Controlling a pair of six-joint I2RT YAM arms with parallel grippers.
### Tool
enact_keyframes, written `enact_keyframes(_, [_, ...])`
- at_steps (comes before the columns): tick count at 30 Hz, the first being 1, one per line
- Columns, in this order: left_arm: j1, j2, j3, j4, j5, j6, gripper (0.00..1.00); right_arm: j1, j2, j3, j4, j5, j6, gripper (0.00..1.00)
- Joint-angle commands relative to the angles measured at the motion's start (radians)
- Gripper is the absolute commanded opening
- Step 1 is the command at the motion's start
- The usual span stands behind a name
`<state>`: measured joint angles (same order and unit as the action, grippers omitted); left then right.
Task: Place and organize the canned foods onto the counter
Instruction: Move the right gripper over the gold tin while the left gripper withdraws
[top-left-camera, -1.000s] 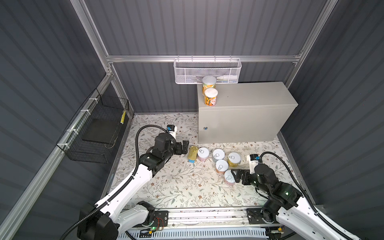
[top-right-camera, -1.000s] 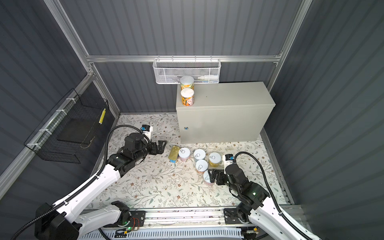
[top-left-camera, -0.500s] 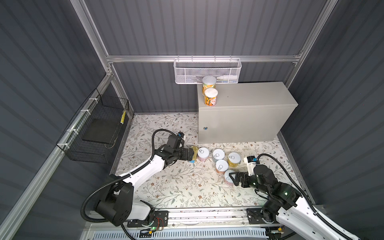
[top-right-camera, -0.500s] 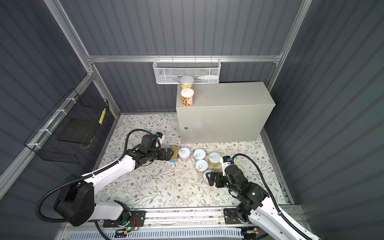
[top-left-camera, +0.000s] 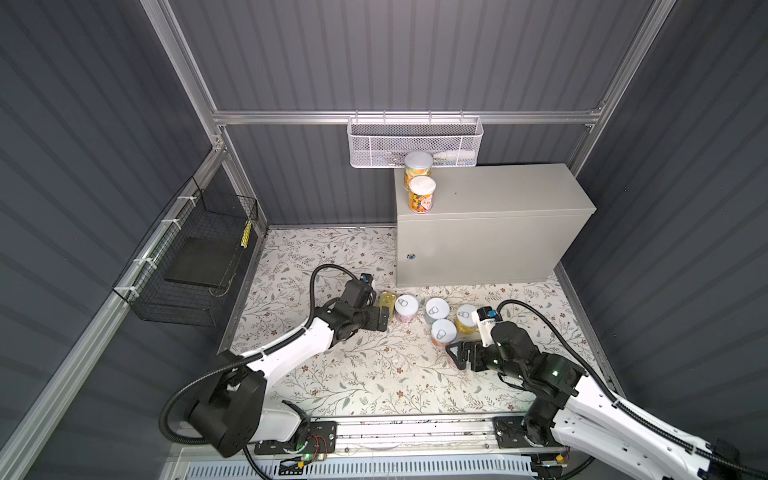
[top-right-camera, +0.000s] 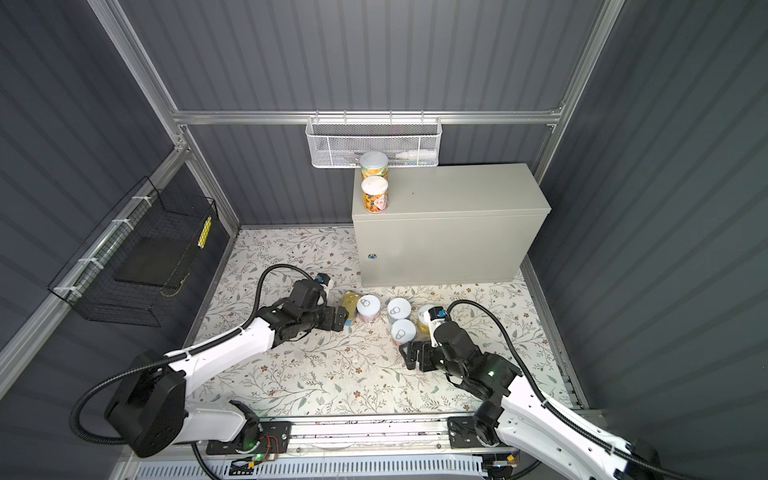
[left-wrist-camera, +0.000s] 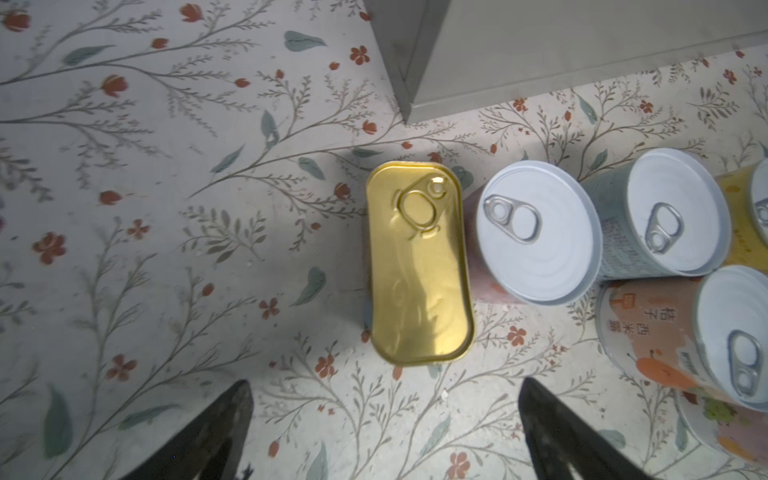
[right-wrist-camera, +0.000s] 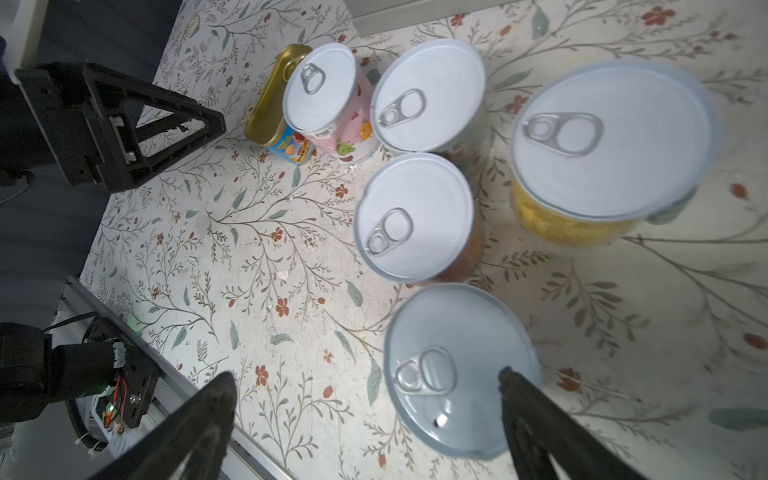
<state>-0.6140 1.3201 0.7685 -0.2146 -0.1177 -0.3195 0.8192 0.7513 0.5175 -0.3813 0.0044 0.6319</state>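
Two orange-labelled cans (top-left-camera: 421, 194) (top-right-camera: 374, 194) stand at the left end of the grey counter (top-left-camera: 498, 195) (top-right-camera: 457, 195). On the floral floor lie a flat gold tin (left-wrist-camera: 419, 266) (top-left-camera: 386, 300) and beside it pink (right-wrist-camera: 322, 93), blue-grey (right-wrist-camera: 428, 93), orange (right-wrist-camera: 413, 216) and yellow (right-wrist-camera: 611, 141) cans. A further round can (right-wrist-camera: 461, 374) stands nearest the right arm. My left gripper (left-wrist-camera: 384, 386) (top-left-camera: 380, 318) is open just short of the gold tin. My right gripper (right-wrist-camera: 365, 376) (top-left-camera: 457, 355) is open, one finger above that nearest can's lid.
A white mesh basket (top-left-camera: 415, 141) hangs on the back wall above the counter. A black wire basket (top-left-camera: 195, 257) is fixed to the left wall. The rail (top-left-camera: 415, 432) runs along the front edge. Open floral floor (top-left-camera: 374, 374) lies between the arms.
My left arm has lowered, bringing its open gripper up to the gold tin. The right gripper has shifted slightly left over the nearest can.
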Motion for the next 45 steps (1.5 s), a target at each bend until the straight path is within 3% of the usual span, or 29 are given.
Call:
enact_keyframes(1, [0.01,-0.074,-0.043,0.003,-0.133,-0.052,1.0,0.078,0.123,0.093,0.118,0.08,-0.003,0.99])
enact_keyframes(6, [0.041,-0.169,-0.111,0.015,-0.221,-0.118,1.0,0.093,0.357,0.182,0.276,0.041,-0.003,0.99])
enact_keyframes(11, [0.056,-0.203,-0.192,0.08,-0.323,-0.113,1.0,0.1,0.583,0.296,0.326,0.045,-0.028,0.99])
enact_keyframes(15, [0.058,-0.289,-0.306,0.23,-0.379,-0.063,1.0,0.104,0.718,0.385,0.333,0.01,-0.039,0.99])
enact_keyframes(22, [0.057,-0.374,-0.363,0.224,-0.434,-0.06,1.0,0.121,0.898,0.505,0.389,-0.063,-0.022,0.94])
enact_keyframes(31, [0.058,-0.451,-0.408,0.259,-0.43,-0.05,1.0,0.124,1.002,0.587,0.339,-0.012,0.016,0.86])
enact_keyframes(45, [0.058,-0.386,-0.416,0.314,-0.404,-0.039,1.0,0.117,1.105,0.669,0.352,0.047,0.03,0.75])
